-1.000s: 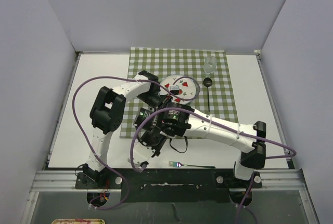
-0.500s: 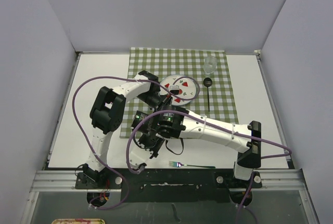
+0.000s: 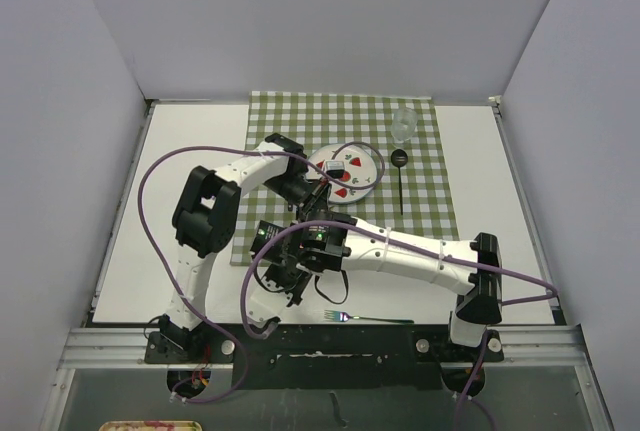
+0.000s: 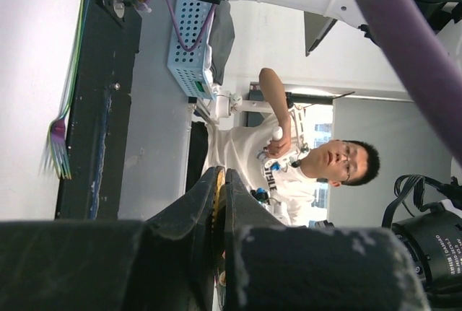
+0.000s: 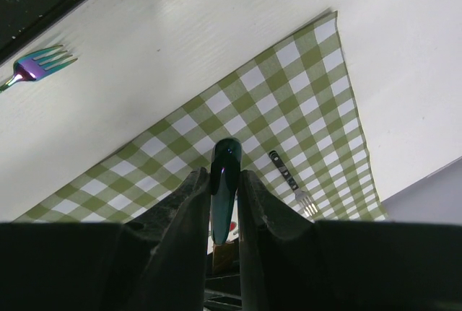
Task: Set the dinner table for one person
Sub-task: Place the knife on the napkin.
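While the white tabletop [image 3: 480, 181] is lying under everything, two arms are reaching over its checked cloth [image 3: 300, 121].
A plate [image 3: 355, 166] is sitting on the cloth, a black spoon [image 3: 400, 176] just right of it. The left gripper [image 3: 318, 183] is pointing nearly sideways in front of the plate, jaws closed tight. The right gripper [image 5: 222, 172] is squeezing a dark green handle [image 5: 225, 158] in its jaws. A shiny fork [image 3: 365, 319] is lying on the bare tabletop by the near edge.
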### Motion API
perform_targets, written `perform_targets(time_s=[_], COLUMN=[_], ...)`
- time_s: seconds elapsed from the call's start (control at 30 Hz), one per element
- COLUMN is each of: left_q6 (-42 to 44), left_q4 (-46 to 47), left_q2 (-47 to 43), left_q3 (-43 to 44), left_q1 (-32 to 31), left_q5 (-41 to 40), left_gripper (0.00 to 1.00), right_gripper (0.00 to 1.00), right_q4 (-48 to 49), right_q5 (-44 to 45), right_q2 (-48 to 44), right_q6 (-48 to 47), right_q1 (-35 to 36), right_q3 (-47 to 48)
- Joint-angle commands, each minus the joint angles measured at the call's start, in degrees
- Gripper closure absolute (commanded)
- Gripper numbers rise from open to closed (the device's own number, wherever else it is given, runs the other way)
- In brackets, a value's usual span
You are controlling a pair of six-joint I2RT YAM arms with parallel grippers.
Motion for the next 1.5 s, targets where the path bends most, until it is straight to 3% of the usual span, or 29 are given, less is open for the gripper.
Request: perform_targets(time_s=[0.0, 0.3, 0.8, 1.13, 1.33, 1.47], left_q6=[0.42, 0.66, 0.85, 0.93, 1.28, 1.48], left_q4=[-7.09, -7.11, -7.09, -7.09, -7.09, -7.05], left_q2=[-3.33, -2.79, -1.36, -1.75, -0.45, 0.38], left_q3=[2.5, 2.72, 3.7, 3.9, 4.42, 4.8], left_q1=[-0.1, 0.23, 0.83, 1.06, 2.12, 2.73], left_q5=[1.54, 1.37, 0.7, 0.35, 0.2, -0.01], left_gripper=[1.0, 1.0, 1.0, 1.0, 1.0, 1.0], right_gripper=[0.97, 0.93, 0.72, 0.63, 0.47, 0.44], right_q4=[2.8, 3.19, 8.86, 5.57, 5.81, 6.96], right_q5=[6.73, 6.53, 4.35, 1.71, -0.6, -0.81], right_q2=[-1.45, -1.65, -3.71, -3.5, -2.92, -3.16], right_q6=[-2.05, -1.52, 2.65, 2.67, 5.57, 6.67], right_q1=[-0.53, -0.68, -3.51, -3.54, -3.45, -3.37], right_q3=[-2.17, -1.49, 1.13, 0.88, 3.46, 3.83])
